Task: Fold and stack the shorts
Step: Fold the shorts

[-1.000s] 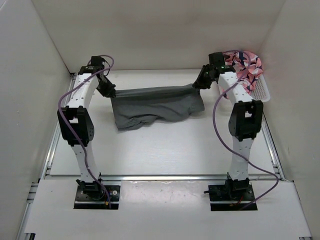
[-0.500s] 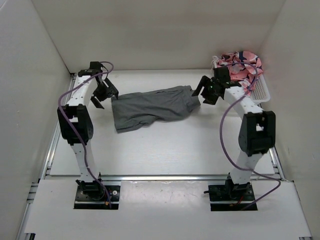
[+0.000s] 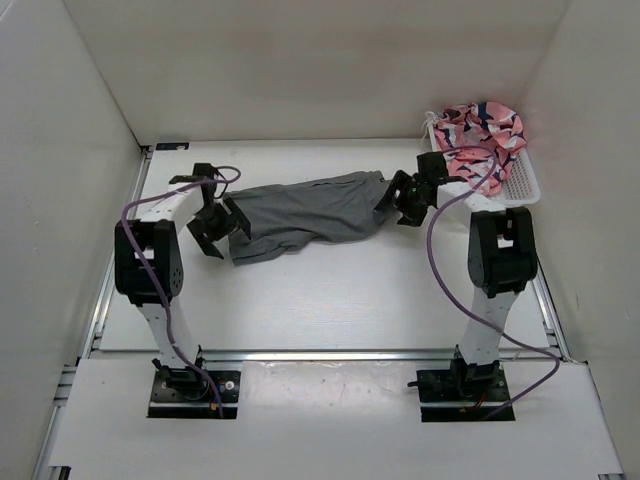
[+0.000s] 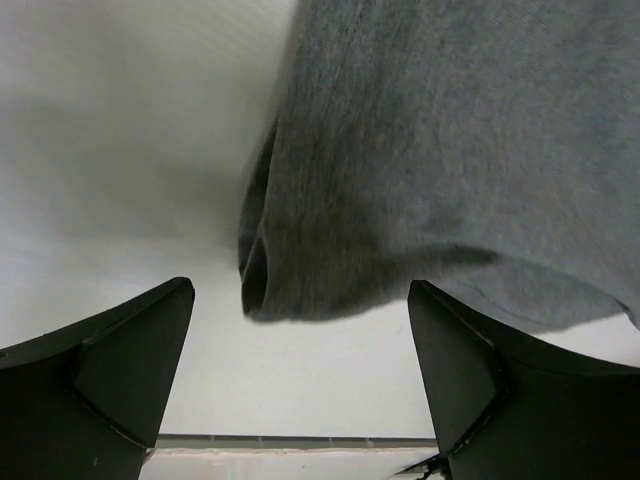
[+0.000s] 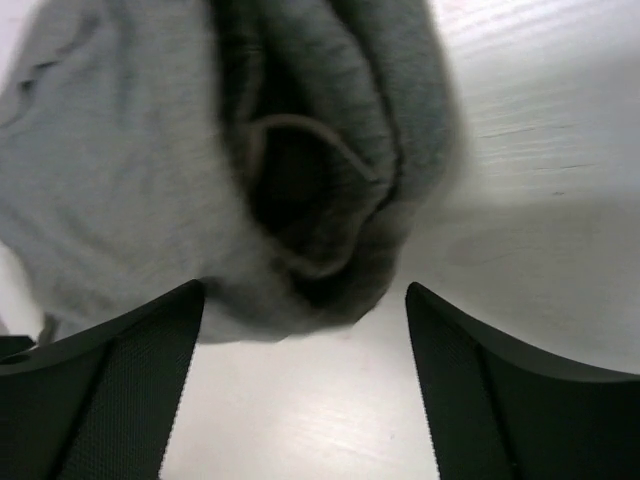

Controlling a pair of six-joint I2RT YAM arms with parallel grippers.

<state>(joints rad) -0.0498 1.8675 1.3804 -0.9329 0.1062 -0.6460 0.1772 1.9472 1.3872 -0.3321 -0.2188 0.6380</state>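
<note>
Your white arms (image 3: 165, 315) carry black joints, looping purple cables (image 3: 428, 240), black base plates (image 3: 195, 395); left gripper (image 4: 300, 290) and right gripper (image 5: 305, 288) are matte black

A: What colour are the shorts (image 3: 305, 210)?

B: Plain dark grey, no print. The garment (image 3: 485, 130) is pink, white and navy, in a busy pattern.

A: And the basket (image 3: 527, 182) under it?

B: White, same as the table (image 3: 330, 290). The left end effector (image 3: 214, 226) and right end effector (image 3: 405, 197) are black; the cables (image 3: 430, 250) are purple.
</note>
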